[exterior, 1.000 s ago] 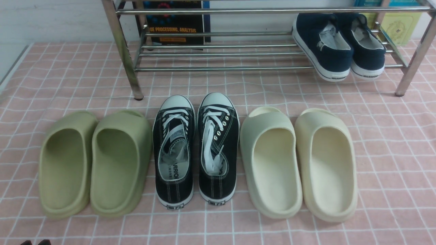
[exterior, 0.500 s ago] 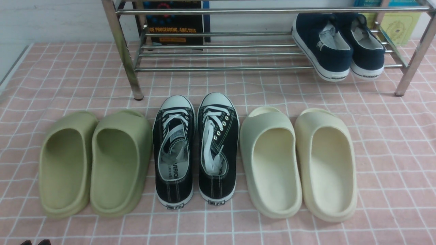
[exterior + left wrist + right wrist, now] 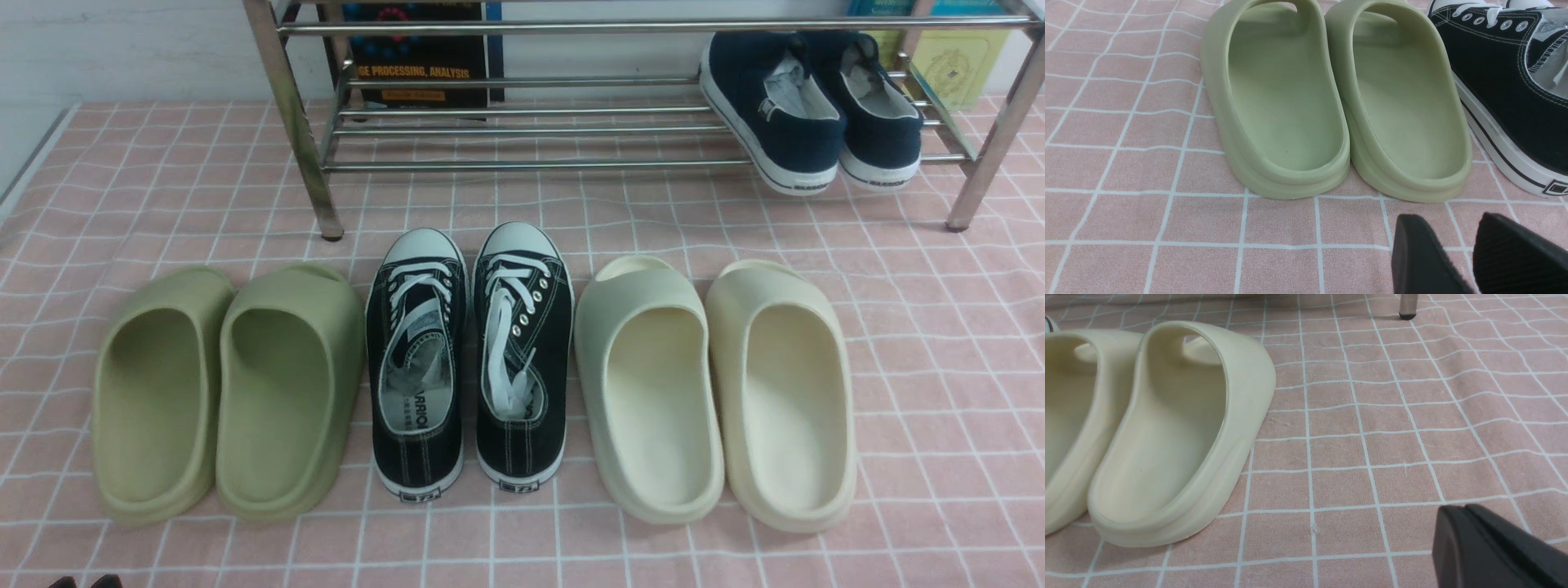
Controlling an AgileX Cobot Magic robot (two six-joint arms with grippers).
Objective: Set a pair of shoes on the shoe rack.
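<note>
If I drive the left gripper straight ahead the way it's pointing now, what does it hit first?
Most likely the heel of an olive slide, the one next to the black sneaker. The left gripper is open and empty, with only bare pink cloth between it and that heel. Depth is hard to judge from the wrist view.

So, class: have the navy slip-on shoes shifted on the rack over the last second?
No. The navy shoes sit at the same spot on the shoe rack, heels overhanging its front bar beside the right leg as before.

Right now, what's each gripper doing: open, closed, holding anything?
Left gripper: open, holding nothing, above the cloth near the olive slides.
Right gripper: closed, holding nothing, beside the cream slides.
</note>
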